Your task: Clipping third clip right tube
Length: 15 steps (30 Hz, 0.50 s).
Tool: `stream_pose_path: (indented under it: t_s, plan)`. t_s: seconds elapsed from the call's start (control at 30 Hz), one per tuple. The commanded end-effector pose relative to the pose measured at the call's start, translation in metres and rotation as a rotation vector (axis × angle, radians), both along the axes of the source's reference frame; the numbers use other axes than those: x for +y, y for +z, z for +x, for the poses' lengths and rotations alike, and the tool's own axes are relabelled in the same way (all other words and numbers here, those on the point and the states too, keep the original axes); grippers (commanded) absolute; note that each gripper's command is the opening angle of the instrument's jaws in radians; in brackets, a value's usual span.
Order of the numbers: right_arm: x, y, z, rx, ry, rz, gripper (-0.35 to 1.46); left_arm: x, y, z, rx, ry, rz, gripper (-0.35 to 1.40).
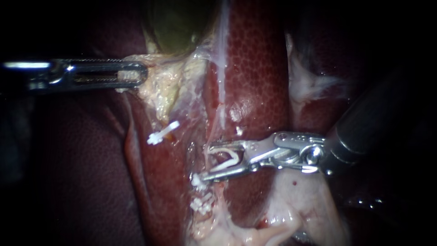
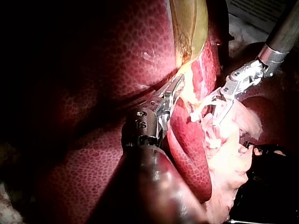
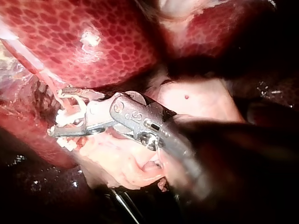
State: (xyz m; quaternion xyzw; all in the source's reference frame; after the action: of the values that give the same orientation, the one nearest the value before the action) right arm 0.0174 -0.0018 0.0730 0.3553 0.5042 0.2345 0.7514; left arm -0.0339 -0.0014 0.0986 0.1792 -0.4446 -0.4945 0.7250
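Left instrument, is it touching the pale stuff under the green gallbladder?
Touching. In the endoscope view the left instrument has its jaws shut on the pale tissue just below the gallbladder; some shows between them.

The left instrument (image 1: 139, 75) ends in a long, narrow hand of bright steel. Its jaws are straight with rounded tips, cut through by a long slot, and fine teeth line their edges. Behind them sits a polished silver hinge piece. In the left wrist view this block looks darker, with small round screw heads and a stamped mark, and it joins the left shaft (image 2: 154, 186), which is thick, glossy and dark.

The right instrument (image 1: 208, 161) has a shorter, sturdier silver hand. Its jaws are thin and slightly curved, and they pivot on a shiny knuckle with round pins and small holes along its side. A metal collar joins it to the right shaft (image 1: 378, 118), which is smooth and dark grey.
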Motion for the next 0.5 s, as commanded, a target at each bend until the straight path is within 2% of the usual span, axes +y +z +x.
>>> stream_pose_path:
  t_s: [0.03, 0.33, 0.5]
  plan:
    - [0.0002, -0.0001, -0.0001, 0.001, 0.0, 0.0, 0.54, 0.0, 0.0, 0.0, 0.0, 0.0, 0.0, -0.21]
    - [0.0004, 0.0, -0.0009, -0.003, 0.004, 0.01, 0.54, -0.0001, -0.0001, -0.0001, 0.001, -0.001, -0.001, -0.21]
    - [0.0008, 0.0003, -0.002, -0.035, 0.009, 0.0, 0.54, -0.0002, -0.0002, -0.0001, 0.001, -0.001, -0.001, -0.21]
